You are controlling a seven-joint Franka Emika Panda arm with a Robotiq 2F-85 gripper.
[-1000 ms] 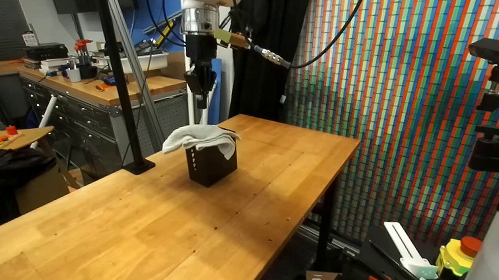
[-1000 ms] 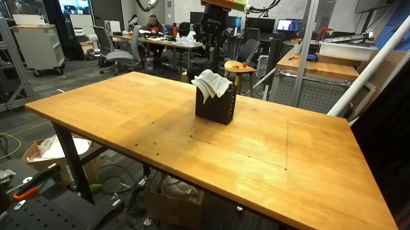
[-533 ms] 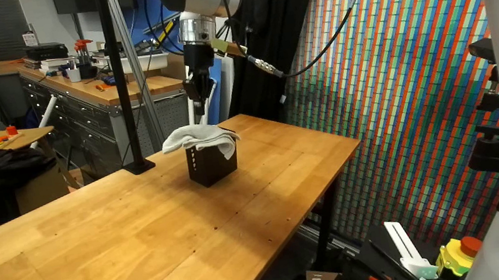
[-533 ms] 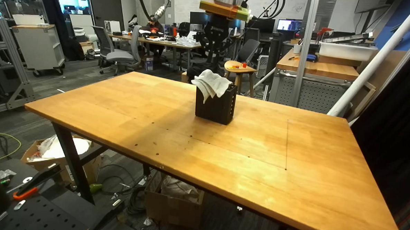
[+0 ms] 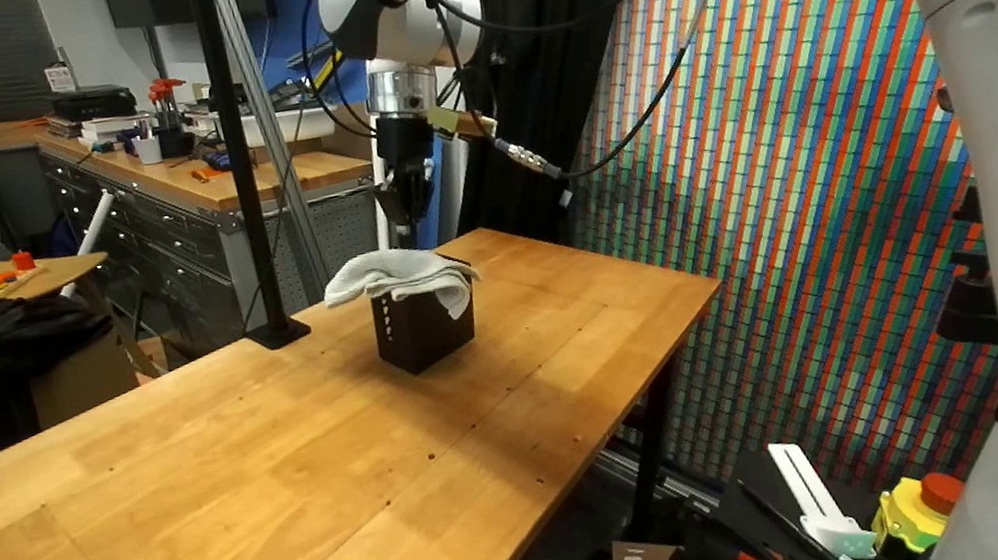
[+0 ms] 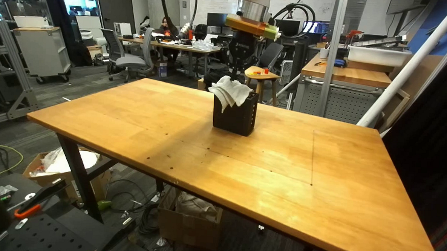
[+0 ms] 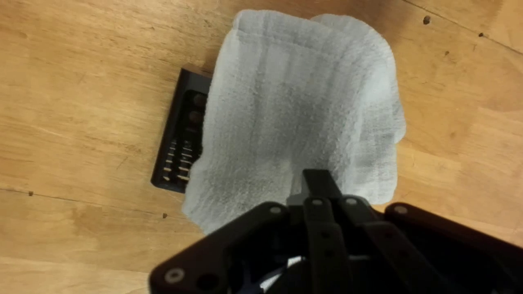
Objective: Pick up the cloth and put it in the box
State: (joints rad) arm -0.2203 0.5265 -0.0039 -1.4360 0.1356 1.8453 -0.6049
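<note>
One wooden table (image 6: 282, 162) bears the black box (image 6: 233, 120), grey chairs (image 6: 134, 61) beyond.

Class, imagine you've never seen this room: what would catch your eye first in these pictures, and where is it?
Probably the multicoloured striped backdrop, filling much of the right side of an exterior view. Next might come the pale cloth, draped over the top of the black box on the wooden table in both exterior views. In the wrist view, the dark, closed claw stands out against the cloth.
</note>
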